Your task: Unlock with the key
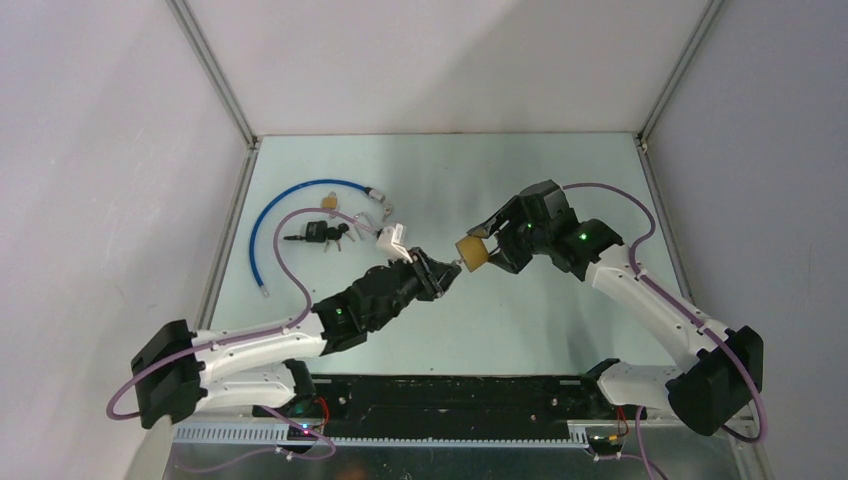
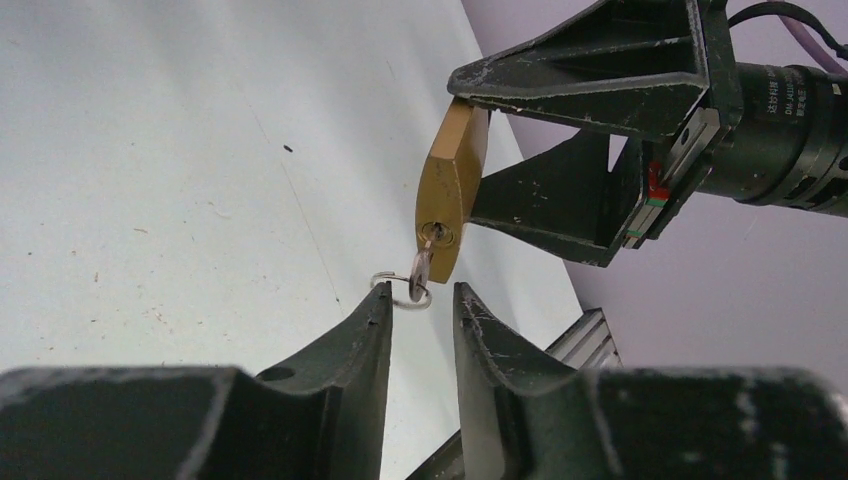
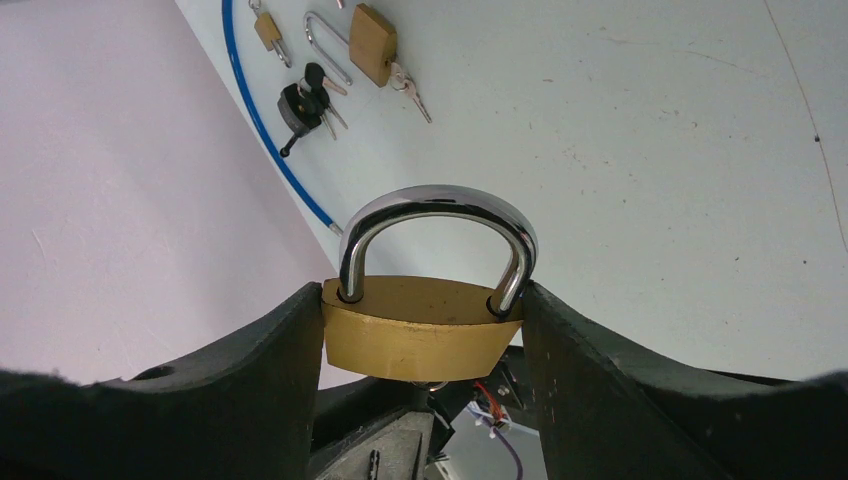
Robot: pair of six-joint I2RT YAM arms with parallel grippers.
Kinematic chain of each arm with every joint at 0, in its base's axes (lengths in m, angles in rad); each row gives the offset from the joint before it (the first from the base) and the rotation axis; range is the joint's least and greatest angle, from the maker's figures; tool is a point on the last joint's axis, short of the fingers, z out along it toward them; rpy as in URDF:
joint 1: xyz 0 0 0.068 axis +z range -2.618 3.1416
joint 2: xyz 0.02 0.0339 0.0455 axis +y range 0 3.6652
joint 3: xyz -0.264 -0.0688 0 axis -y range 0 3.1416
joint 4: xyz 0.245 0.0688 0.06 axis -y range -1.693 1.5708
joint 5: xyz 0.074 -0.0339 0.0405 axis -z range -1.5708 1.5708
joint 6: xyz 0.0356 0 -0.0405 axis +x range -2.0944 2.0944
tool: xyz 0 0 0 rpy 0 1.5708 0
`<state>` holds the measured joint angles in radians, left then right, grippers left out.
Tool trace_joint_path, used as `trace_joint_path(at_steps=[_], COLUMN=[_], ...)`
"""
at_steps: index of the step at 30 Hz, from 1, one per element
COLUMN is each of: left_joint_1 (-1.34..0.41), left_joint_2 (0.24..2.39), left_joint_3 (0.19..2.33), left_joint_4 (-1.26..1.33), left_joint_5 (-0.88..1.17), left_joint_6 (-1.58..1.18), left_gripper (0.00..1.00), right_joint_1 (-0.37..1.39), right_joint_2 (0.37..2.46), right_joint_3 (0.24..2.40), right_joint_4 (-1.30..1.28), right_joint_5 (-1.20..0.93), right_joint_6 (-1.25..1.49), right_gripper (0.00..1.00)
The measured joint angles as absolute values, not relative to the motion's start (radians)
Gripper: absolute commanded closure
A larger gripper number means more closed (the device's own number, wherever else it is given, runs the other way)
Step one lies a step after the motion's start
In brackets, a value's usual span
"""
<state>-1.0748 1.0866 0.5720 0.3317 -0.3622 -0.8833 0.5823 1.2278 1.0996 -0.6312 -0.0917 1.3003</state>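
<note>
A brass padlock (image 3: 420,338) with a closed steel shackle (image 3: 440,205) is clamped by its sides in my right gripper (image 3: 422,305), which holds it above the table. In the top view the padlock (image 1: 470,252) points its base toward my left gripper (image 1: 446,270). In the left wrist view a small silver key (image 2: 423,266) with a wire ring (image 2: 403,292) sits in the keyhole at the padlock's base (image 2: 448,190). My left gripper (image 2: 422,296) is open. Its fingertips (image 2: 380,305) stand on either side of the key's head and ring without clamping them.
At the back left of the table lie a blue cable lock (image 1: 262,225), a bunch of black-headed keys (image 1: 322,233), a small brass padlock (image 1: 329,201) and another padlock with keys (image 1: 365,218). They also show in the right wrist view, by the second padlock (image 3: 372,42). An aluminium frame edges the table.
</note>
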Motion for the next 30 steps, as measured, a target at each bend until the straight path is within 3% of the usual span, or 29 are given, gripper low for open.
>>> trace_joint_path(at_steps=[6,8,10,30], left_joint_1=[-1.070,-1.070,-1.069,-1.065], left_joint_2=[1.113,1.116,1.120,1.171], left_joint_3=[0.596,0.601,0.604,0.651], left_joint_4=[0.326,0.326,0.326,0.286], left_joint_5=[-0.355,-0.354,-0.353,-0.329], left_joint_6=[-0.883,-0.882,-0.883,-0.862], left_gripper=[0.82,0.94,0.99,1.00], right_joint_1=[0.582,0.582,0.583,0.636], right_joint_2=[1.227,1.227,1.227,1.228], right_joint_3=[1.100,1.100,1.100,1.094], right_joint_4=[-0.631,-0.631,-0.631,-0.616], right_joint_5=[-0.097,-0.100,-0.104,-0.015], right_joint_6=[1.298,1.297,1.297,1.283], right_gripper=[1.00,1.00,1.00,1.00])
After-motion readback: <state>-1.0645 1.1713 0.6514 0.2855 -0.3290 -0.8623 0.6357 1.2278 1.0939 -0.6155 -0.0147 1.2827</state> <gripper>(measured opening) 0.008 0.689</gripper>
